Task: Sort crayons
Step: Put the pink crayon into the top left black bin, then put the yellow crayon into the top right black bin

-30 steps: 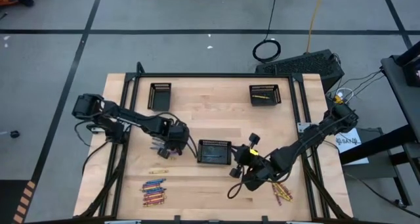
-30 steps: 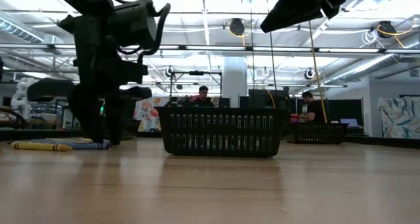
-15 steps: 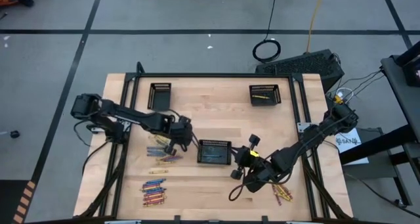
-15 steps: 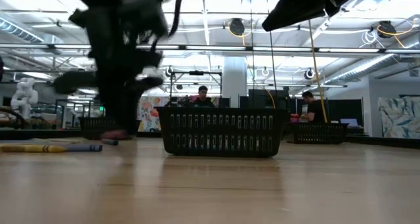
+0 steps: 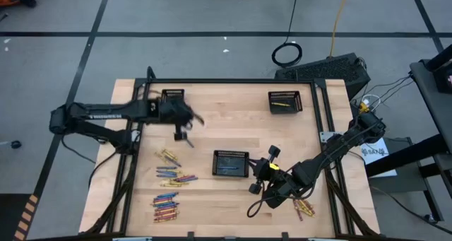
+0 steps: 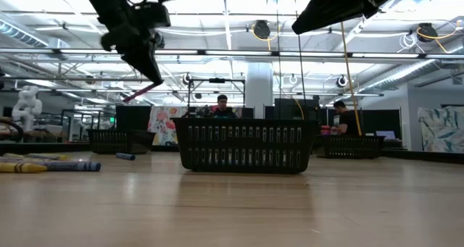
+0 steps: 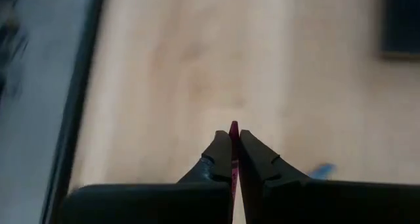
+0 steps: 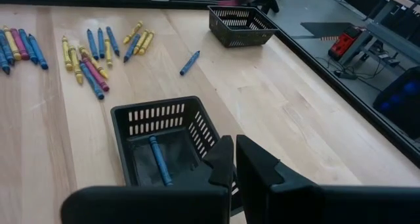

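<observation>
One pink crayon [image 7: 233, 135] is pinched in the left end effector [image 7: 234, 140]: fingers closed on it, most of it sticking out from them. High view puts that end effector [image 5: 182, 126] above the tabletop [image 5: 233, 128], just beside the far-left tray [image 5: 171, 100]. Low view shows the crayon [image 6: 139, 92] hanging tilted, well clear of the wood.

Step in hand, as I read it: carry pink to its tray and drop it. Which tray is for pink I can't tell. The far-left one's contents aren't readable, the centre tray [image 8: 161, 142] holds a blue crayon [image 8: 159, 162], and the far-right tray [image 5: 284, 101] shows something yellow.

Doing it well:
- Centre the tip over the tray opening before letting go; the crayon hangs tilted, so aim by the low end, not the fingers.
- Come down close to the rim first. A stick released from height will likely bounce or roll out.
- Open fully and lift straight up so the fingers don't drag it back over the wall.
- Grip is near one end, so avoid fast wrist swings or it may pivot or slip.

Right end effector [image 8: 234, 159] is closed on nothing, parked just beside the centre tray, right side. It's out of the left arm's way.

Plenty remains: loose crayons in mixed colours [image 5: 171, 174] lie on the left-front tabletop, a neater row [image 5: 165, 208] sits nearer the front edge, and a few more [image 5: 304, 208] lie front right. One blue stray [image 8: 190, 62] lies alone toward the far-left tray.
</observation>
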Tool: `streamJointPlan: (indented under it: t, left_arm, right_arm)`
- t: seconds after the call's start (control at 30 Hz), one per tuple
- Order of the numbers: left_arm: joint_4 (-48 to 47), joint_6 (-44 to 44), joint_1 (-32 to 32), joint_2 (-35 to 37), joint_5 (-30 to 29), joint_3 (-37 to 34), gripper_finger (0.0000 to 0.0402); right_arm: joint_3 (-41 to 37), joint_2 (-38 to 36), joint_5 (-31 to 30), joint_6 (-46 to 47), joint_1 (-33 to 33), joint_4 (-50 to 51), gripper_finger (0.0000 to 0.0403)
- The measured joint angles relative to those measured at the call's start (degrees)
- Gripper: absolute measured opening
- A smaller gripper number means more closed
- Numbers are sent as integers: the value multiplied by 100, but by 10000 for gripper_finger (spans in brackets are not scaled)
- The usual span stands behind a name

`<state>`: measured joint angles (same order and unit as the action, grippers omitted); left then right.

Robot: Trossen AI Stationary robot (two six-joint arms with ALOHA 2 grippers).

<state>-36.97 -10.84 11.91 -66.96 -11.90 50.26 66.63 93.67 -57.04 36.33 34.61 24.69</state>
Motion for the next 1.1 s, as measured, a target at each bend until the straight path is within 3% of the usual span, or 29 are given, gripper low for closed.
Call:
streamJointPlan:
  t: [0.13, 0.3, 0.47, 0.67, 0.8, 0.97, 1.1]
  left_arm:
    - [-31, 269, 1192, -133, 53, 0, 0]
    - [83, 872, 2544, -827, 212, -2, 3]
    - [425, 1182, 3291, -1483, 302, -2, 3]
    - [594, 1096, 3439, -1656, 352, -2, 1]
    - [334, 1048, 3430, -1452, 684, 186, 1]
    - [-332, 901, 3278, -826, 963, 550, 0]
    - [-473, 1111, 2746, 82, 1013, 373, 0]
  right_arm:
    - [0, 0, -10, 4, 0, -3, 6]
    - [0, 0, -13, 0, 0, -27, 6]
    - [0, 0, -24, -38, 0, -48, 6]
    - [0, 0, -35, -104, -2, -48, 6]
    - [0, 0, -39, -121, -7, -48, 6]
    - [0, 0, -39, -145, -11, -46, 6]
    - [-12, 0, -203, -203, -3, 32, 6]
